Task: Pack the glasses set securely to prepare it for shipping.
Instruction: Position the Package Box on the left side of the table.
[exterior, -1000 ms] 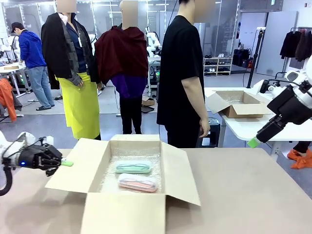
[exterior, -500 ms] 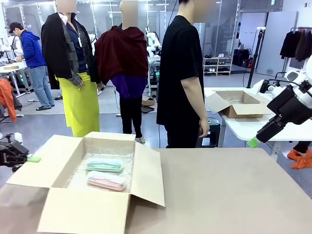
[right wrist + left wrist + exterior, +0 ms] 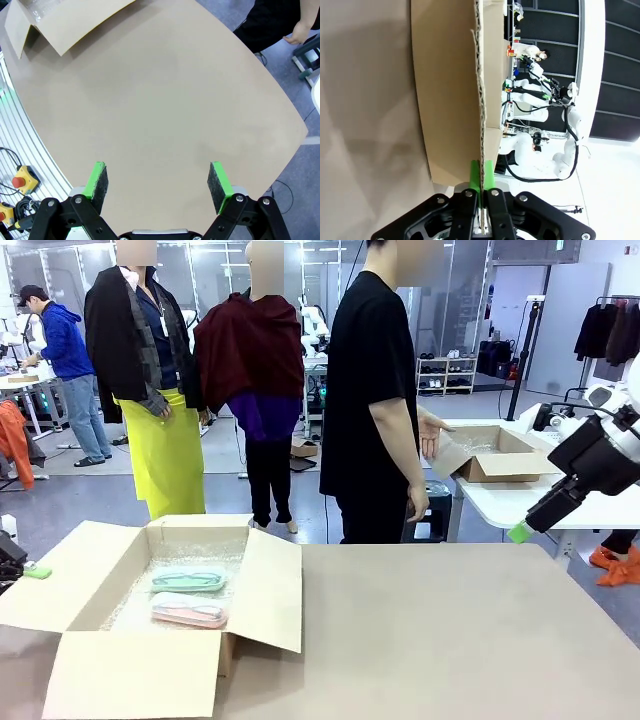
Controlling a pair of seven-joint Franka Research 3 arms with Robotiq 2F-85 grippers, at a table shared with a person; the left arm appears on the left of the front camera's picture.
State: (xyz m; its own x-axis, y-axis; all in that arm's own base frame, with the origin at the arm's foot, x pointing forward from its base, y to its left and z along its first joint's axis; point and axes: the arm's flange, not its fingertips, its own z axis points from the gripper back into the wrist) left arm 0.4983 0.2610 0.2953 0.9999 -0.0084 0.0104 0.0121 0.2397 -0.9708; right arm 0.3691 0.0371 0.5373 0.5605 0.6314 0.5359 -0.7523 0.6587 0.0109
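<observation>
Cardboard: the brown box (image 3: 150, 625) has slid far toward the robot's left across the surface (image 3: 450, 630), flaps open.
Left pincer (image 3: 481, 187): clenched on the box's left flap (image 3: 455, 90), dragging it.
Right pincer (image 3: 159, 181): spread wide, empty, idle above the surface.
Glasses set: mint case (image 3: 189, 579) and pink case (image 3: 188, 611) ride inside on bubble wrap (image 3: 135, 605); closing remains.

Robotics lab: white robot arms (image 3: 540, 100), worktables (image 3: 520, 502) behind.
</observation>
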